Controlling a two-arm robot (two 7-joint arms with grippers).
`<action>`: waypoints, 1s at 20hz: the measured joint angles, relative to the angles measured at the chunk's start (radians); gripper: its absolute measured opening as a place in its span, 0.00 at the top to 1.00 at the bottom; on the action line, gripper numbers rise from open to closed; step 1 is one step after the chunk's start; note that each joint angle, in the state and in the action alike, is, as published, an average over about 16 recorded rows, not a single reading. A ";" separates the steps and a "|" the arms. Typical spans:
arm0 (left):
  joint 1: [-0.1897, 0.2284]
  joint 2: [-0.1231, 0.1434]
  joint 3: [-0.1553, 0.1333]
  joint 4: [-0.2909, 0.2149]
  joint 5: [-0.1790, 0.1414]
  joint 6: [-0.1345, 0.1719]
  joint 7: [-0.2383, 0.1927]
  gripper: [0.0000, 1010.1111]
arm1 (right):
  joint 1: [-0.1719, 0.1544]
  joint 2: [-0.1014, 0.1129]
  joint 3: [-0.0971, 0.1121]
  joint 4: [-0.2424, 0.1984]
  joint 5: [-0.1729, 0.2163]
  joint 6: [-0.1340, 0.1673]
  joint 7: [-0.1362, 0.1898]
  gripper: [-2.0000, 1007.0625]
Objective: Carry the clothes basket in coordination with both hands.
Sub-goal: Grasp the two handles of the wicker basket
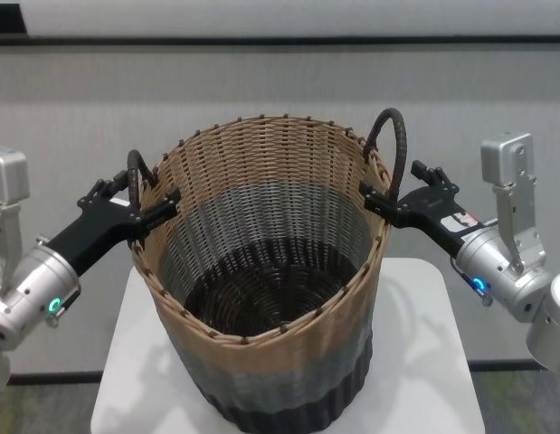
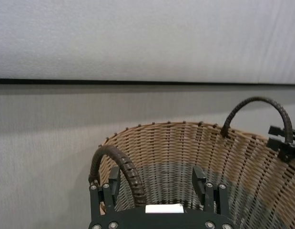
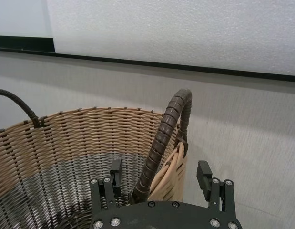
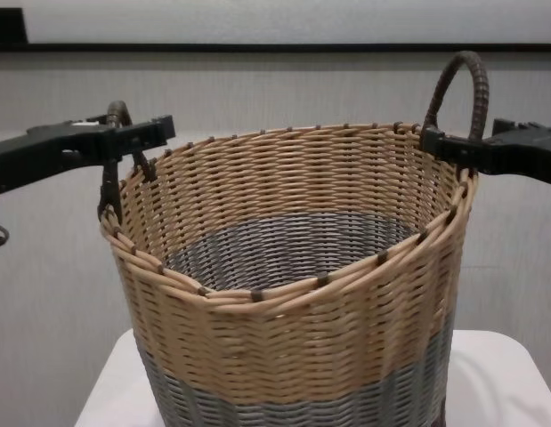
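Standing on a small white table [image 1: 424, 298], the large round tan-and-grey wicker clothes basket [image 1: 270, 298] has the spread-fingered left gripper [image 1: 144, 210] and right gripper [image 1: 402, 194] each straddling a dark brown wrapped rim handle.

A white table [image 1: 424, 298] stands before a pale grey wall [image 1: 80, 99] crossed by a dark horizontal stripe [image 1: 261, 41]
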 joint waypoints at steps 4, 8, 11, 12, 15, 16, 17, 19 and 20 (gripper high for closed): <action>-0.009 0.003 0.013 0.013 0.014 -0.004 -0.020 0.01 | 0.005 -0.009 0.008 0.015 -0.005 -0.006 0.014 0.01; -0.015 0.004 0.020 0.025 0.029 -0.008 -0.020 0.01 | 0.008 -0.015 0.015 0.026 -0.007 -0.014 0.025 0.01; -0.018 0.002 0.020 0.033 0.038 -0.013 -0.017 0.01 | 0.010 -0.018 0.020 0.032 -0.008 -0.019 0.032 0.01; -0.018 0.002 0.020 0.035 0.040 -0.015 -0.017 0.01 | 0.010 -0.019 0.022 0.033 -0.008 -0.021 0.034 0.01; -0.019 0.001 0.020 0.038 0.043 -0.019 -0.018 0.01 | 0.009 -0.020 0.025 0.034 -0.006 -0.024 0.037 0.01; -0.019 0.001 0.020 0.038 0.043 -0.019 -0.018 0.01 | 0.009 -0.020 0.026 0.034 -0.005 -0.025 0.038 0.01; -0.019 0.001 0.019 0.037 0.043 -0.019 -0.017 0.01 | 0.009 -0.020 0.026 0.034 -0.005 -0.025 0.038 0.01; -0.018 0.001 0.019 0.036 0.043 -0.019 -0.017 0.01 | 0.008 -0.019 0.026 0.034 -0.005 -0.025 0.037 0.03; -0.018 0.001 0.019 0.036 0.042 -0.019 -0.017 0.01 | 0.008 -0.019 0.025 0.033 -0.005 -0.025 0.036 0.04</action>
